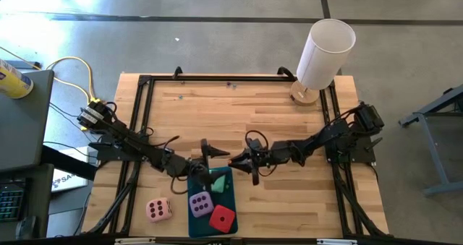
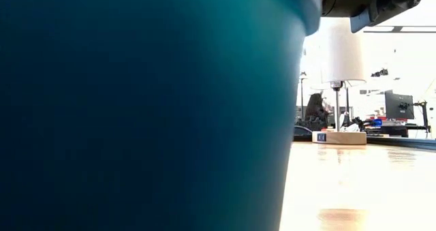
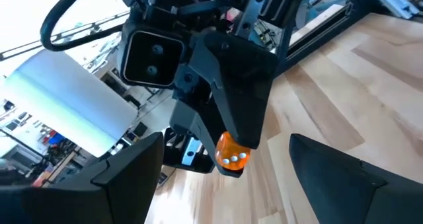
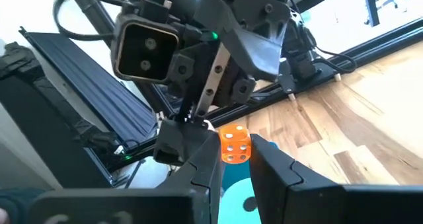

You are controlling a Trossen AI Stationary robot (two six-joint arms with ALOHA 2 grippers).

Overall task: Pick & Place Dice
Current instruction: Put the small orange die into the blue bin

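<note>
Four large dice counted on the bench (image 1: pixel 289 122), toward 6 o'clock. Three on the tray (image 1: pixel 194 223): green die (image 1: pixel 219 182) at its 12 o'clock end, purple die (image 1: pixel 200 202) mid-tray, red die (image 1: pixel 222 217) toward 5 o'clock. Pink die (image 1: pixel 158 209) alone at 9 o'clock of the tray, apart from it. One small orange die (image 4: pixel 234 145) pinched in the right hand (image 4: pixel 235 159), fingers nearly closed. Left hand (image 3: pixel 225 168) spread wide around it, holding nothing. One lamp (image 1: pixel 323 56) at 1 o'clock.

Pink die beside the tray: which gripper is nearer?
Left. The left gripper hangs open over the teal tray, on the side where the pink die lies; the right gripper, pinching a small orange die, sits beyond it, farther off.
</note>
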